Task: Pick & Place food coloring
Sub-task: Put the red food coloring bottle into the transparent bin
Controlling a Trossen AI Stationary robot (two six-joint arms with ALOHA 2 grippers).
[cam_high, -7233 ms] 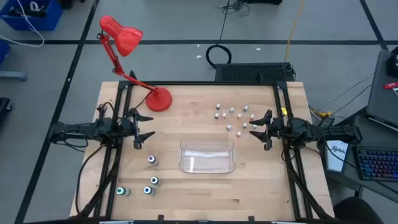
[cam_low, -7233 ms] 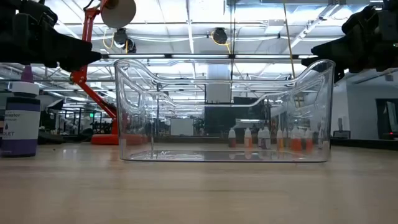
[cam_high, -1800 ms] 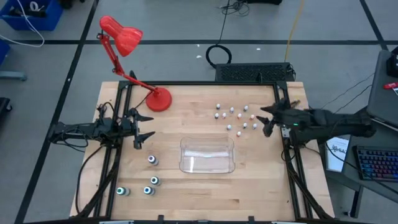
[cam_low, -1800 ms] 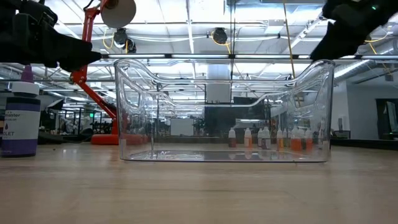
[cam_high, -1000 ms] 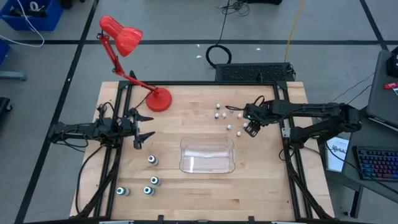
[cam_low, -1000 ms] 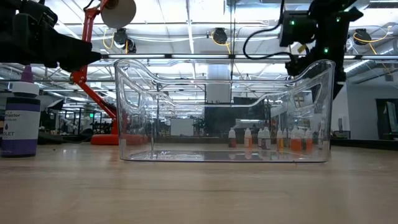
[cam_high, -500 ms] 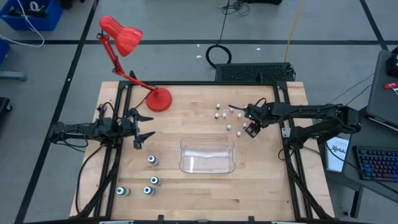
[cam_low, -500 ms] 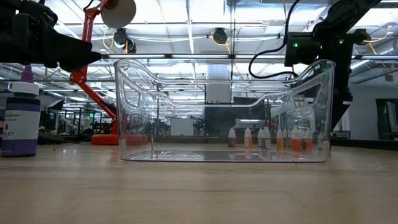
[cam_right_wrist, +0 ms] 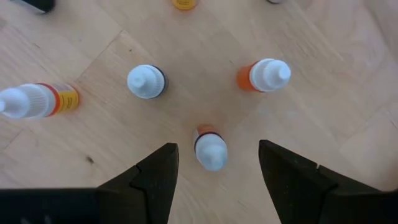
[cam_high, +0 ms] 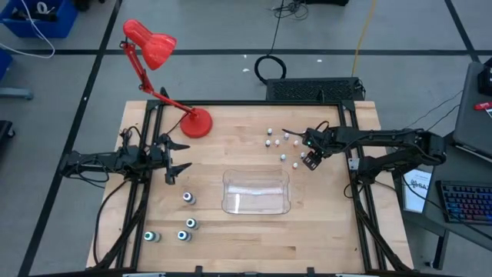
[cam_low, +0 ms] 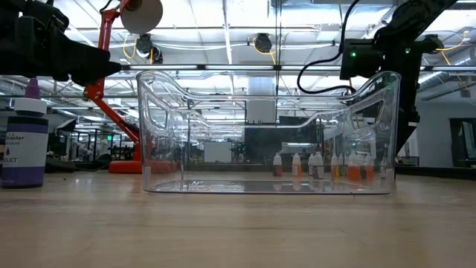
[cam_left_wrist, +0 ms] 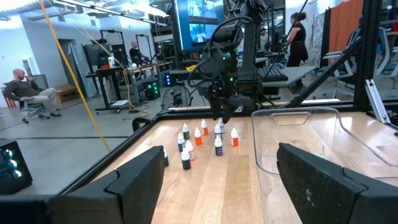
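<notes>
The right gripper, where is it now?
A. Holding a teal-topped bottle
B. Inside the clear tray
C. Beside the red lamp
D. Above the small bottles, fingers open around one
D: the right gripper hangs over the small bottles, its open fingers on either side of one bottle, not closed on it.

- Bright, even overhead light; ceiling strip lights [cam_low: 223,33] show in the low view.
- Worktop [cam_high: 231,146] evenly lit, shadows faint.
- Clear tray [cam_low: 268,134] throws reflections and glare.
- Near worktop blurred in the low view.
</notes>
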